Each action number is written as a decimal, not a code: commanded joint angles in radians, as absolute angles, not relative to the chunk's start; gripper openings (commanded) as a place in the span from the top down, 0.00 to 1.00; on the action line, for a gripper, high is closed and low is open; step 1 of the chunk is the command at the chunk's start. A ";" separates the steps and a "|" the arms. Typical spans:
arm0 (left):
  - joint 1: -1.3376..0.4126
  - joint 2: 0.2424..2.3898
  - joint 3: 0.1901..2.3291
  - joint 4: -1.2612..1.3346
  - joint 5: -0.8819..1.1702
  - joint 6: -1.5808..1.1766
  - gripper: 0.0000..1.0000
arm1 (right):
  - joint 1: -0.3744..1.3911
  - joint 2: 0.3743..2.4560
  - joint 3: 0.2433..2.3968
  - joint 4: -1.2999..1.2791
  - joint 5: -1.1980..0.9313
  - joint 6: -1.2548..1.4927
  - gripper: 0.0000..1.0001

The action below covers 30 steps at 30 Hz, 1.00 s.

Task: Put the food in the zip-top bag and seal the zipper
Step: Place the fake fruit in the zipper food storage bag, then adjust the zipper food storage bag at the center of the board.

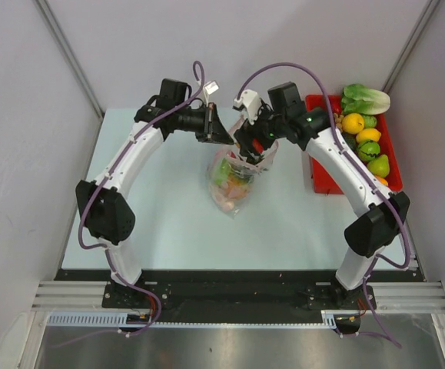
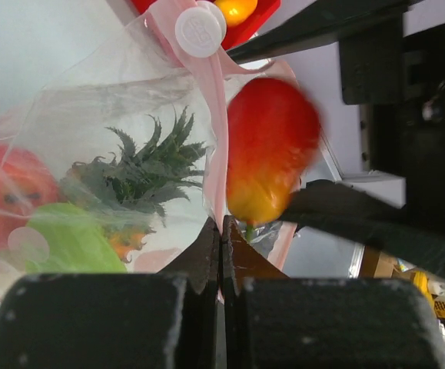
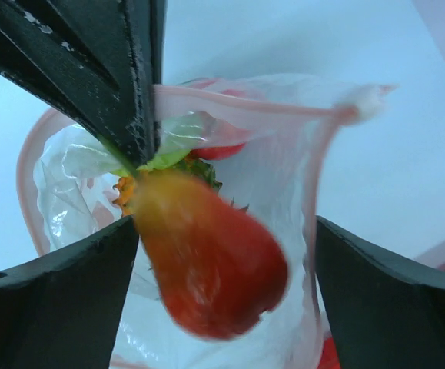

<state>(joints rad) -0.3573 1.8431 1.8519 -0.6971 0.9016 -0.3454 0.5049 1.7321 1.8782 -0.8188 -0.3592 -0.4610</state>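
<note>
Left hand (image 1: 220, 137) pinching zipper (image 2: 216, 154) of zip-top bag (image 1: 234, 184), fingers fully together, at bag's 11 o'clock. Bag hanging above middle of surface (image 1: 168, 219), mouth gaping, spiky-leaved fruit (image 2: 149, 165) inside. Right hand (image 1: 253, 146) hovering at 1 o'clock, fingers wide; blurred red-yellow fruit (image 3: 207, 261) sitting between them over mouth. Red tray (image 1: 323, 183) at 3 o'clock holding more food (image 1: 370, 150).

Fruit (image 3: 207, 269) red fading to yellow. Bag (image 2: 91, 108) clear, strip (image 2: 216, 138) at mouth pink. Leafy piece (image 2: 149, 165) dark green. Tray (image 1: 320, 173) red. My fingers (image 3: 53, 300) black.
</note>
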 commanded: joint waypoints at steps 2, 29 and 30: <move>-0.351 1.766 1.838 -0.667 0.922 -0.321 1.00 | 0.532 1.726 1.937 -0.830 -0.301 -0.462 0.00; -0.388 1.782 1.903 -0.751 0.842 -0.282 1.00 | 0.301 1.704 1.868 -1.011 -0.719 -0.318 1.00; -0.388 1.790 1.933 -0.768 0.825 -0.258 1.00 | 0.299 1.694 1.888 -1.022 -0.783 -0.289 1.00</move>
